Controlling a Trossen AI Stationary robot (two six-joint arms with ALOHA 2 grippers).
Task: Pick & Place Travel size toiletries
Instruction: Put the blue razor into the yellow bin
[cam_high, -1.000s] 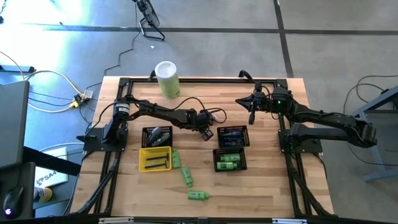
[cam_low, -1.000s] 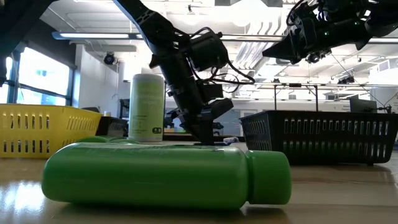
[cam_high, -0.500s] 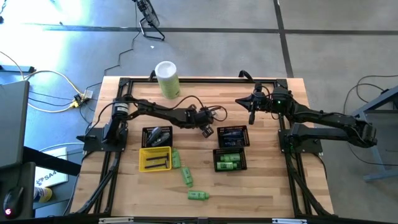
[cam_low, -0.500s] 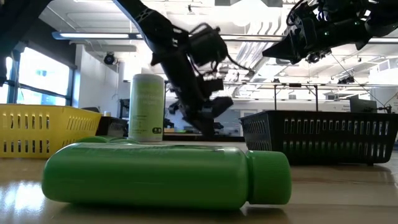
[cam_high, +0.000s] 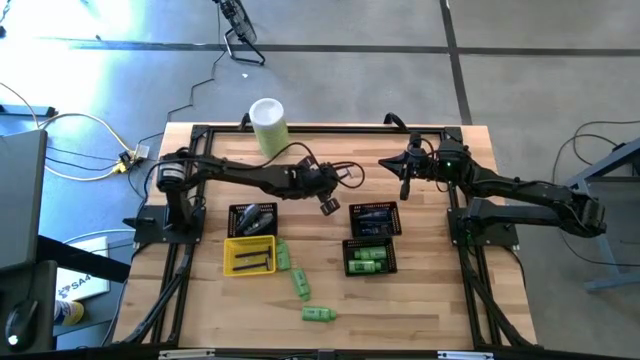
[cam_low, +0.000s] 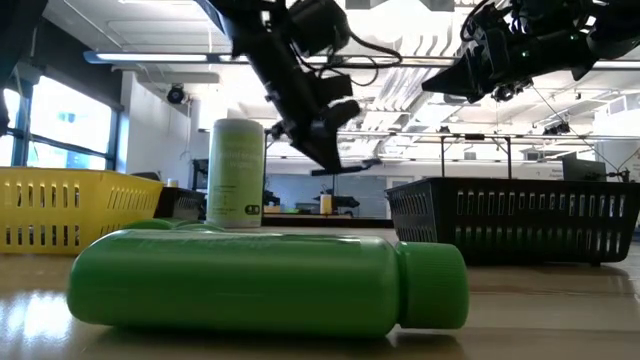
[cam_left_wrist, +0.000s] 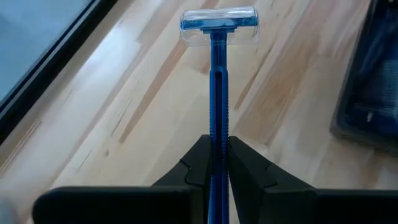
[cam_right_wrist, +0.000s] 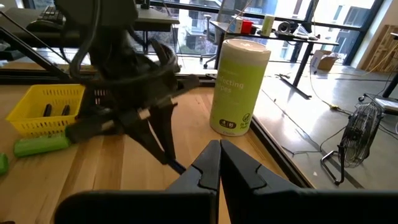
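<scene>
Above the surface (cam_high: 420, 300), I am holding a blue razor (cam_left_wrist: 217, 74) in the left gripper (cam_left_wrist: 214, 177); fingers clamping its handle, head pointing forward; right gripper (cam_right_wrist: 219, 163) closed, idling.

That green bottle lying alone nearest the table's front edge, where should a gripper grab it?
Take the green bottle across the middle of its body, coming straight down from above. It lies on its side on the table, so both round flanks are free, and nothing touches it.
</scene>
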